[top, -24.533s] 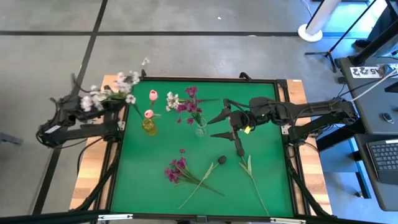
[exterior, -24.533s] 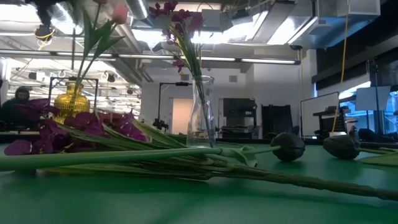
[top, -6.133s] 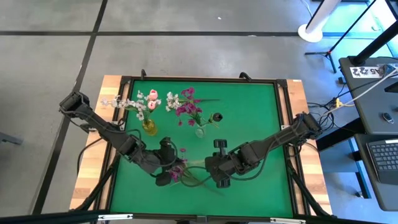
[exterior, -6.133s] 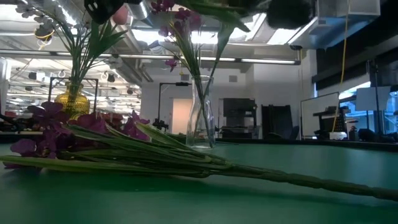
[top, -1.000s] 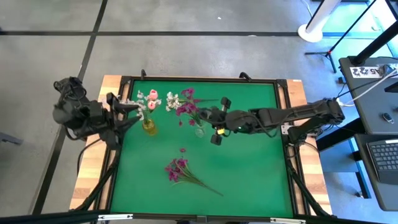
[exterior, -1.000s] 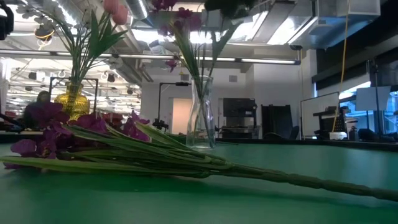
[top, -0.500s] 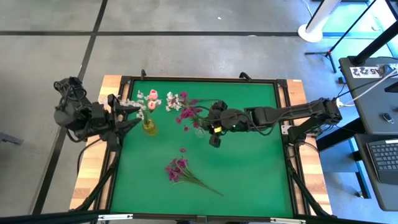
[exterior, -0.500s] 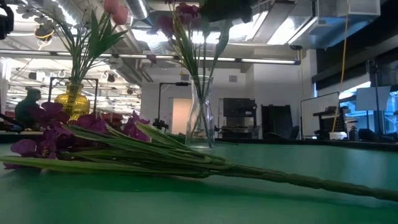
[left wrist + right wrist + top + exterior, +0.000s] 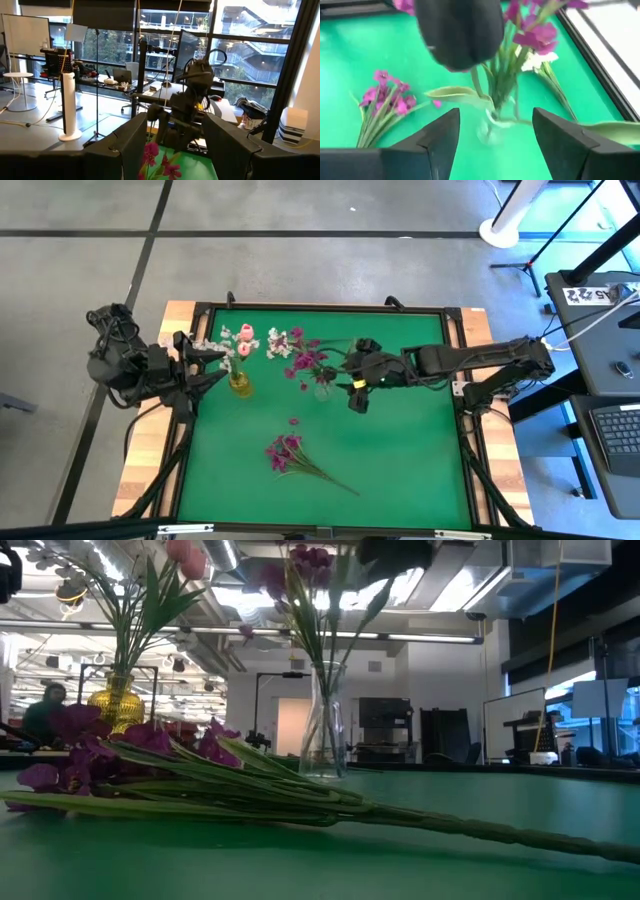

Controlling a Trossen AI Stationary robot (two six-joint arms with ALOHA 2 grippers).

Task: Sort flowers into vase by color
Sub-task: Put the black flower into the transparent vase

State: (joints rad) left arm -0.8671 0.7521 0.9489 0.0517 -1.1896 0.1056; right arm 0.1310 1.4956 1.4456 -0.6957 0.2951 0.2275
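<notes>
Sorting is well advanced but, in my judgement, incomplete. Two vases stand on the table (image 9: pixel 420 450) toward its far edge. The yellow vase (image 9: pixel 240 383), nearer the left edge, holds the white and pink flowers (image 9: pixel 236 340). The clear vase (image 9: pixel 321 389), near the middle of the far half, holds purple flowers (image 9: pixel 304 360) and one dark head (image 9: pixel 461 31). One purple bunch (image 9: pixel 283 452) lies flat on the table toward the near edge, left of centre, stems trailing to the right; it appears one of two items left to place, presumably in the clear vase. The right gripper (image 9: pixel 358 375) hangs just beside the clear vase on its right, jaws apart and empty, with the dark head between the fingers in the wrist view but not gripped. The left gripper (image 9: pixel 195 352) waits at the left edge beside the yellow vase, jaws apart, holding nothing.
</notes>
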